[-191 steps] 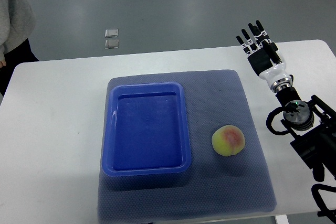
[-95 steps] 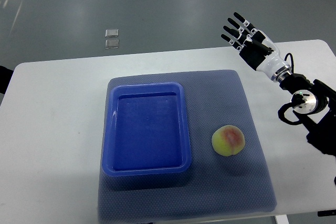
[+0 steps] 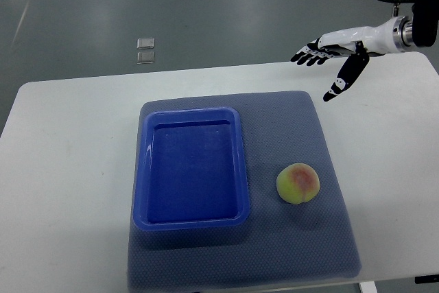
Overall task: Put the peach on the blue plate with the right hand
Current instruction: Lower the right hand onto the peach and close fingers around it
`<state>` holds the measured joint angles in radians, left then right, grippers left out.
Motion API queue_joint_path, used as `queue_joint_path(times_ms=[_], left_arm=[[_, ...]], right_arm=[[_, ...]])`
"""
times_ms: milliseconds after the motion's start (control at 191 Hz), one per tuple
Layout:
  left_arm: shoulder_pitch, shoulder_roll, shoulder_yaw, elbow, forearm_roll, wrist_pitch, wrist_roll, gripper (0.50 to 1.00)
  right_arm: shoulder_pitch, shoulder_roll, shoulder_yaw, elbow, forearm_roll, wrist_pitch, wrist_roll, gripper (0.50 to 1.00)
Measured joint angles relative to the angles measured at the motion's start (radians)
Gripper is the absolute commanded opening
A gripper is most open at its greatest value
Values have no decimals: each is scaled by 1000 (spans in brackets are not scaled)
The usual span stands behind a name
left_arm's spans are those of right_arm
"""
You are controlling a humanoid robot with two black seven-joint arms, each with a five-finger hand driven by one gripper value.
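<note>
Round fuzzy peach [image 3: 298, 184] on textured grey mat [image 3: 302, 128], beside glossy rectangular blue plate [image 3: 191, 167]. Right hand [image 3: 334, 53] over worktop [image 3: 68, 169] far right corner, fingers spread, empty.

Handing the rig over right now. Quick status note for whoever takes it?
Right hand: open, fingers spread, holding nothing, above the far right edge of the white table, well clear of the fruit.
Left hand: not in view.
Round yellow-pink peach: on the grey-blue textured mat, just right of the plate, untouched.
Blue rectangular plastic plate: on the mat, nothing in it.
Done: nothing yet.
Left: reach down to the peach, grasp it, carry it left, set it in the plate.
</note>
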<state>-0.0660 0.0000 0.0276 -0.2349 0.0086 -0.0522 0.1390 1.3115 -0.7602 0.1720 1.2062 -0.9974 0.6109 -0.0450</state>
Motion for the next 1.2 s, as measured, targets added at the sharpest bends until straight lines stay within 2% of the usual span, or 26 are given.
queue_joint_path(times_ms=[152, 320, 572, 1201], left_arm=[[0, 0, 0, -1, -1, 0, 0, 1000], [0, 0, 0, -1, -1, 0, 0, 1000], [0, 0, 0, 0, -1, 0, 1, 1000], [0, 0, 0, -1, -2, 2, 1, 1000]], right_arm=[[61, -44, -83, 168, 3, 0, -12, 932], [31, -65, -102, 235, 10, 0, -8, 932], [-74, -55, -104, 253, 8, -2, 8, 930], [-282, -4, -104, 251, -83, -213, 60, 926]])
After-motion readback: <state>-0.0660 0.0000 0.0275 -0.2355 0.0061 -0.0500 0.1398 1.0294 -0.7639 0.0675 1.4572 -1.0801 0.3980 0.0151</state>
